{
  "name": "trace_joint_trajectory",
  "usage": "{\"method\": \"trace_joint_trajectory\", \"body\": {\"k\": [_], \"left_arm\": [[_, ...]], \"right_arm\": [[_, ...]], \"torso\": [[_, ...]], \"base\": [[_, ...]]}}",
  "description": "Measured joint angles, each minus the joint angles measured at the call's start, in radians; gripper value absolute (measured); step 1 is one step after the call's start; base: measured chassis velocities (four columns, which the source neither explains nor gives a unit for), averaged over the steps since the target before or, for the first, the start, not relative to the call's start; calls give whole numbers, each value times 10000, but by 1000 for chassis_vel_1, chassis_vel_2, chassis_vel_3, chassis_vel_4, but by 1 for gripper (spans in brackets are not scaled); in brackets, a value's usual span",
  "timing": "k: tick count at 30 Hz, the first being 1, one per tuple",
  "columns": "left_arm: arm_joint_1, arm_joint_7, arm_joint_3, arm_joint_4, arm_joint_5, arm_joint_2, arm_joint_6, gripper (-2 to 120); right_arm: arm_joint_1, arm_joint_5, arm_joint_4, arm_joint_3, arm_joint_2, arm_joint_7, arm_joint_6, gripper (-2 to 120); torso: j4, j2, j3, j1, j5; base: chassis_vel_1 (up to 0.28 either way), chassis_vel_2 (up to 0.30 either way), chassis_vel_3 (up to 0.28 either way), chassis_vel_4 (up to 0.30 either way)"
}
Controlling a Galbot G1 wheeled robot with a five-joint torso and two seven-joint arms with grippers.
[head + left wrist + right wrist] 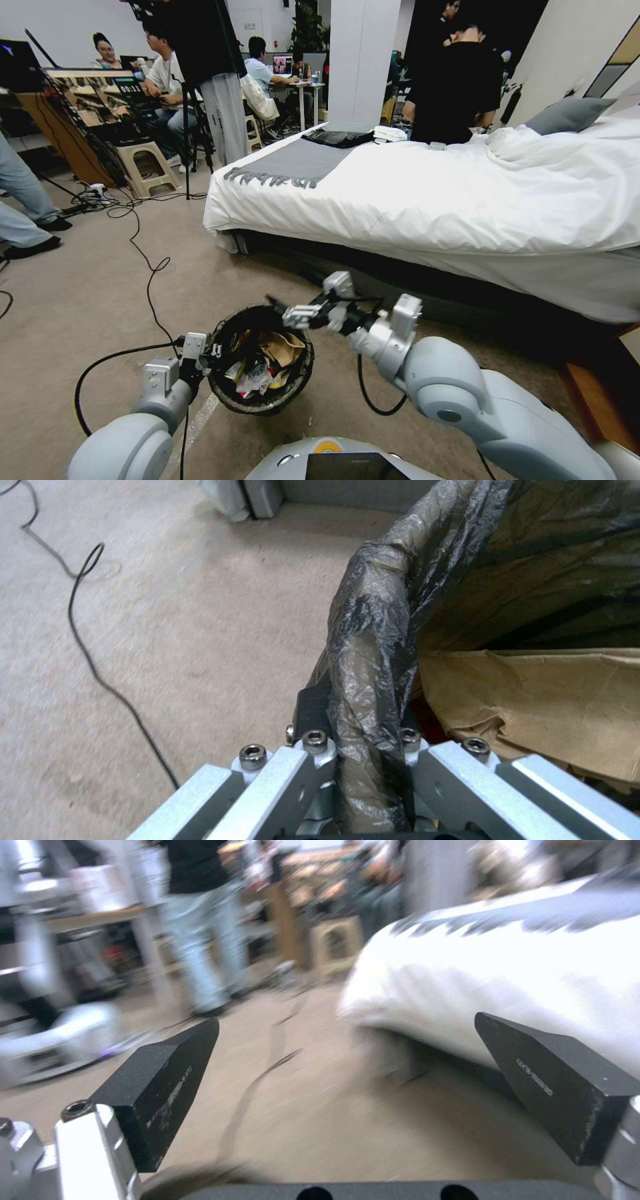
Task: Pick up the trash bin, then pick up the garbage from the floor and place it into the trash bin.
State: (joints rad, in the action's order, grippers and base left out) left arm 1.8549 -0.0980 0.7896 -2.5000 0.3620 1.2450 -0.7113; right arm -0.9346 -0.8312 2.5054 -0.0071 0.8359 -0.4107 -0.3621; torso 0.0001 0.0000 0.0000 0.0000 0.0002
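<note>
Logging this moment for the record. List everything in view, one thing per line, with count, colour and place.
trash bin: one, dark bag over the rim, held off the carpet in front of the robot.
garbage: several pieces, tan paper, white and yellow wrappers, inside the trash bin.
bed: one, white cover with grey runner, ahead on the right.
pillow: one, grey, at the bed's far end.
stools: two, beige, ahead on the left.
cables: several, black, across the carpet.
left gripper: shut on the bin's rim.
right gripper: open, above the bin's far rim.
</note>
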Motion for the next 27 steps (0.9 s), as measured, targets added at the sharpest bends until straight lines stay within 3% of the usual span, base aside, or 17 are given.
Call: {"method": "trace_joint_trajectory", "body": {"k": [2,3,5,6,10,14,16,17,19,27], "left_arm": [[14,-14,8,0,-4,10,0,1],[14,-14,8,0,-4,10,0,1],[53,-13,-32,0,-12,52,0,1],[53,-13,-32,0,-12,52,0,1],[69,3,-45,0,-58,99,0,1],[45,8,4,0,-81,101,10,1],[42,21,20,0,-95,157,28,1],[42,21,20,0,-95,157,28,1],[45,30,37,0,-98,169,60,1],[-54,42,127,0,-178,190,110,1]], "right_arm": [[-1054,890,-6,1255,-24,135,137,100],[-1054,890,-6,1255,-24,135,137,100],[-2572,2038,-16,2598,2,375,531,100],[-2572,2038,-16,2598,2,375,531,100],[-5381,3857,-80,4602,885,1229,1474,100],[-6565,5033,-256,5017,1779,1638,1957,100],[-7546,6327,-505,5157,3340,2038,2484,100],[-7546,6327,-505,5157,3340,2038,2484,100],[-7970,6967,-656,5240,4054,2221,2855,100],[-9208,7501,-830,6035,4823,2444,4317,100]], "torso": [[0,0,0,0,0],[0,0,0,0,0],[-3,-1,-1,0,-1],[-3,-1,-1,0,-1],[-4,0,-1,0,-2],[-1,0,-1,0,-4],[-5,0,-1,-1,-1],[-5,0,-1,-1,-1],[-2,0,-1,-1,-4],[0,0,-1,0,-1]], "base": [[0,0,0,0],[0,0,0,0],[0,0,0,0],[0,0,0,0],[0,0,0,0],[0,0,0,0],[0,0,0,0],[0,0,0,0],[0,0,0,0],[0,0,0,0]]}}
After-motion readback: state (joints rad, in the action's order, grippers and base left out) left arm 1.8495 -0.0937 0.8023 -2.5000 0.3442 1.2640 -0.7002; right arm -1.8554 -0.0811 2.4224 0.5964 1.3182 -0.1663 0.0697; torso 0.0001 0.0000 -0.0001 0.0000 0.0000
